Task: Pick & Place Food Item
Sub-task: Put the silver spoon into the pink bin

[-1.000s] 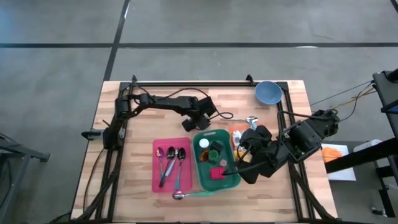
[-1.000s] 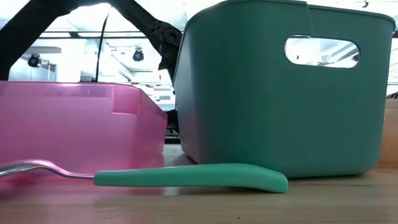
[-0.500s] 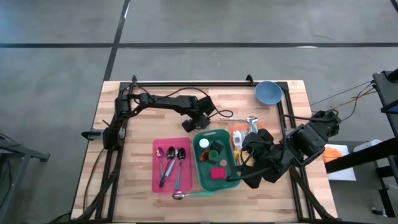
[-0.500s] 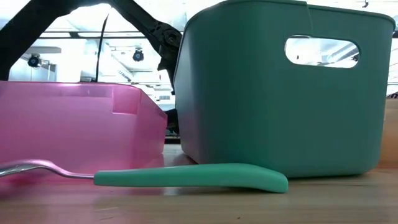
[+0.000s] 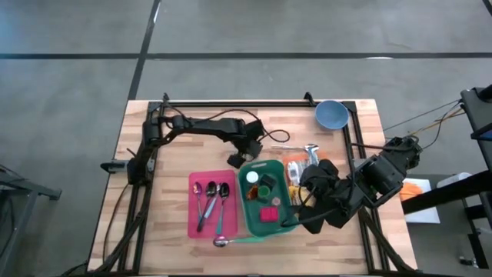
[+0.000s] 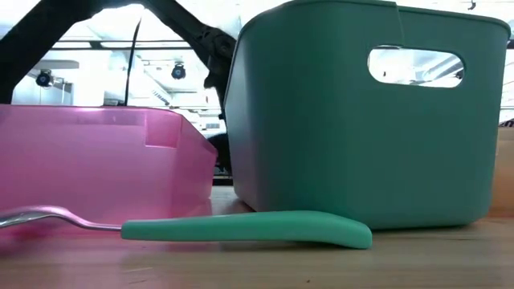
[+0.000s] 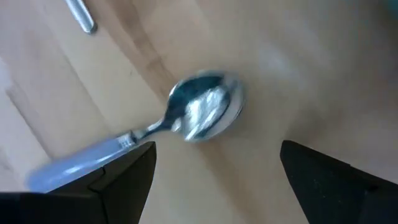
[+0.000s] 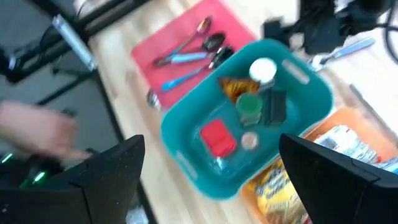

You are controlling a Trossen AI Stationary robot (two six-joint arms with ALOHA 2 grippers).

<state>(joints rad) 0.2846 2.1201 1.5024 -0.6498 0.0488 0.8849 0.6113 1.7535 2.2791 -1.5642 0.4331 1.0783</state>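
Far left of the wooden slat table [image 5: 161,223], nothing but bare boards and the arm frame. The left gripper [image 5: 247,151] sat low behind the bins, fingers [image 7: 106,180] well apart, w/ a blue-handled metal spoon [image 7: 186,121] lying on the wood between and just ahead of them (bowl blurred, handle's end just inside the picture's edge in the wrist view). From above that spoon was hidden under the gripper.

Next right, the pink plastic tray [image 5: 194,223] held three spoons side by side; in the low view its translucent wall [image 6: 96,160] hid them entirely. A green-handled spoon [image 5: 246,241] lay on the table in front of both bins, touching neither as far as could be told.

The teal plastic bin [image 5: 247,219] stood just beside the tray. Inside: a white-lidded jar [image 8: 263,68], a red block-shaped item [image 8: 217,137], a green round piece [image 8: 249,106], a dark box, something orange – all blurred, hard to ID. The low view showed only the bin's outer wall and handle slot.

Right of it, an orange tray [image 8: 348,127] w/ foil snack packets [image 8: 342,140], partly covered by the arm from above. The right gripper [image 5: 307,201] hovered over the bin's right rim and that tray, fingers [image 8: 112,168] spread wide, empty. Blue bowl [image 5: 331,115] at the far right corner.
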